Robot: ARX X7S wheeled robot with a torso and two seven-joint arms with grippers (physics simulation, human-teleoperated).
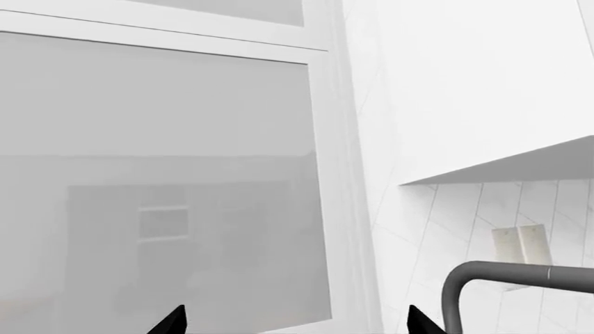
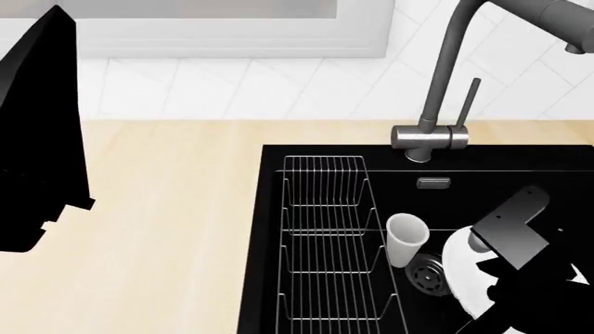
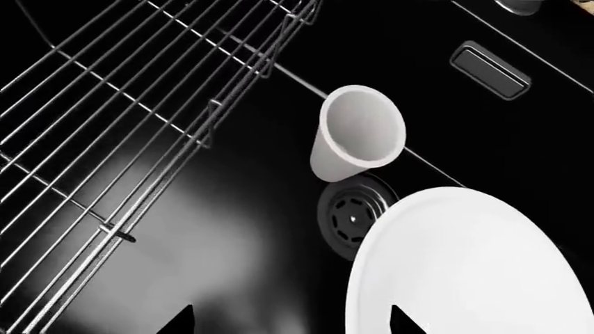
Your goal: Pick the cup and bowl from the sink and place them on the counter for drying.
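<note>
The white cup (image 2: pixel 407 239) stands in the black sink (image 2: pixel 519 163), next to the drain and just right of the wire rack. The wide white bowl (image 2: pixel 461 273) lies to the cup's right, partly covered by my right arm (image 2: pixel 508 233). In the right wrist view my right gripper (image 3: pixel 289 325) is open above the sink floor. One fingertip (image 3: pixel 399 321) is over the bowl's (image 3: pixel 464 271) edge, and the cup (image 3: pixel 357 136) is farther ahead. My left gripper (image 1: pixel 297 327) is open and empty, raised and facing the window. The beige counter (image 2: pixel 158 229) lies left of the sink.
A wire rack (image 2: pixel 330 236) fills the sink's left part. The grey tap (image 2: pixel 436 132) rises behind the sink and also shows in the left wrist view as a bent pipe (image 1: pixel 492 278). My left arm (image 2: pixel 42 132) hangs dark over the counter's left side. A round drain (image 3: pixel 352 219) sits between cup and bowl.
</note>
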